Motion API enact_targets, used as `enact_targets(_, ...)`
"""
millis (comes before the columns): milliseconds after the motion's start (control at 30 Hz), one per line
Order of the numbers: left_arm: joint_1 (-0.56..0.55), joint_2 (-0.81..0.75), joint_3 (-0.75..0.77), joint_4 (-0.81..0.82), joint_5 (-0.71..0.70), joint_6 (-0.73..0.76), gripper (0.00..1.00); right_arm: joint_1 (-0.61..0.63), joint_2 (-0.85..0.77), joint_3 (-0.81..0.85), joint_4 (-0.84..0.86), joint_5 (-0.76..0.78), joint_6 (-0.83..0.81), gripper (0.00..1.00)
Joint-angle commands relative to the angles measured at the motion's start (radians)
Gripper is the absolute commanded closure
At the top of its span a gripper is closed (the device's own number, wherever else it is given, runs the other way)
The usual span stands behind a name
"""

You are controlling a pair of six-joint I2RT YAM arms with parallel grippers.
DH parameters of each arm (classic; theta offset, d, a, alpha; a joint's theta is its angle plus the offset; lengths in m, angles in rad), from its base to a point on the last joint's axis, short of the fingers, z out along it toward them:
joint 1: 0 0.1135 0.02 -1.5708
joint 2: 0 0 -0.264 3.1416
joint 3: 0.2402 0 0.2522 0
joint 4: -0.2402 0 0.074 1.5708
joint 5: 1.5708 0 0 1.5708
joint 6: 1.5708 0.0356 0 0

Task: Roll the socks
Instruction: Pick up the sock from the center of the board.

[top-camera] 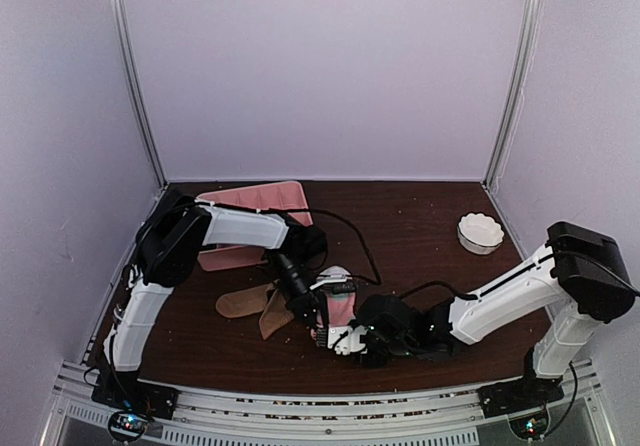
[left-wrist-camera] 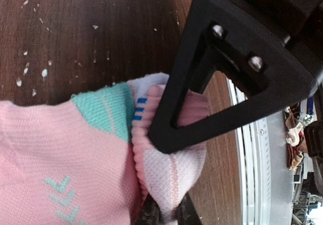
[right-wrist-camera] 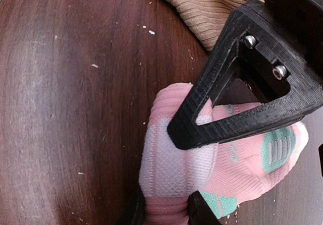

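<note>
Fabric of the pink sock (top-camera: 335,296) is seen from above at the near middle of the table (top-camera: 420,216). Its long axis runs roughly away from the arms. The left gripper (top-camera: 305,314) and the right gripper (top-camera: 345,341) are both at its near end.

In the left wrist view, the left gripper (left-wrist-camera: 164,184) is pressed together on a folded end.

In the right wrist view, the right gripper (right-wrist-camera: 169,177) is set astride the bunched end; a firm clamp cannot be told. Rolling is judged to proceed along that axis.
</note>
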Motion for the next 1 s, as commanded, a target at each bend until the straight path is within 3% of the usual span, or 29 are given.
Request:
enact_targets(0,-0.010,0.085,-0.034,-0.044,-0.201,0.051,0.87,-0.031,0.084,0.017,-0.121,-0.101,0.067,0.80)
enact_targets(100,-0.008,0.026,-0.077,0.003,-0.222,0.058,0.64,-0.053,0.092,0.035,-0.157,-0.164,0.135,0.87)
enact_targets(133,-0.006,-0.007,-0.101,0.033,-0.227,0.058,0.47,-0.056,0.092,0.038,-0.166,-0.181,0.165,0.89)
enact_targets(200,-0.002,-0.081,-0.155,0.100,-0.241,0.053,0.25,-0.061,0.089,0.038,-0.175,-0.207,0.229,0.91)
enact_targets(233,0.001,-0.113,-0.176,0.131,-0.247,0.049,0.19,-0.061,0.088,0.038,-0.180,-0.218,0.262,0.92)
enact_targets(433,0.016,-0.270,-0.273,0.241,-0.233,0.016,0.15,-0.059,0.086,0.010,-0.199,-0.260,0.458,0.97)
enact_targets(733,0.022,-0.381,-0.364,0.245,-0.177,0.108,0.18,-0.046,0.075,-0.014,-0.249,-0.327,0.713,1.00)
enact_targets(967,0.023,-0.500,-0.463,0.383,-0.155,0.076,0.22,-0.054,0.167,-0.031,-0.214,-0.403,0.838,1.00)
